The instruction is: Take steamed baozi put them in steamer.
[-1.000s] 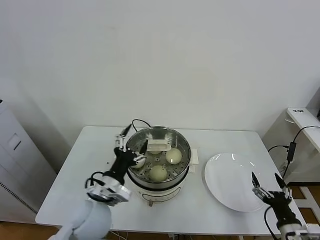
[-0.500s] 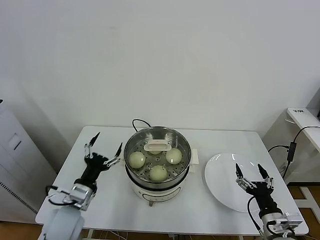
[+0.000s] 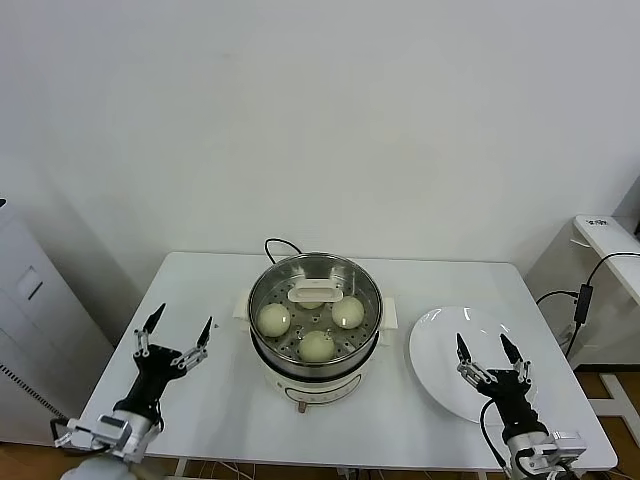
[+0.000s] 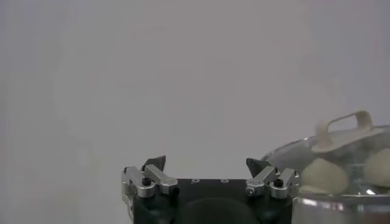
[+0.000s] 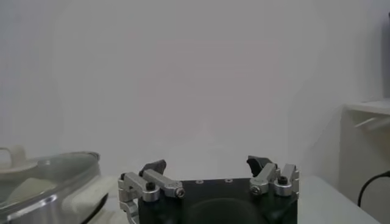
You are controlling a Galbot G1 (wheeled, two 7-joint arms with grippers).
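The steamer (image 3: 300, 378), a shiny steel pot on a white base, stands mid-table with a glass lid and its white handle (image 3: 314, 291) on top. Through the lid I see three pale baozi: left (image 3: 274, 319), right (image 3: 347, 312) and front (image 3: 316, 346). A fourth is mostly hidden under the handle. My left gripper (image 3: 175, 338) is open and empty over the table, left of the pot. My right gripper (image 3: 490, 358) is open and empty above the white plate (image 3: 440, 340). The left wrist view shows its gripper (image 4: 207, 167) beside the steamer (image 4: 341, 210), with a baozi (image 4: 323, 176) under the lid.
The white table (image 3: 200, 280) holds the pot's black cord (image 3: 275, 245) at the back. A grey cabinet (image 3: 30, 320) stands off the table's left side. A white side table (image 3: 605, 235) with cables stands to the right. In the right wrist view the gripper (image 5: 207, 165) faces a plain wall, with the steamer (image 5: 36, 182) at one side.
My left gripper has drawn back from the pot's left rim, leftward and toward the table's front edge. The lid handle has settled level. My right gripper has shifted left over the plate.
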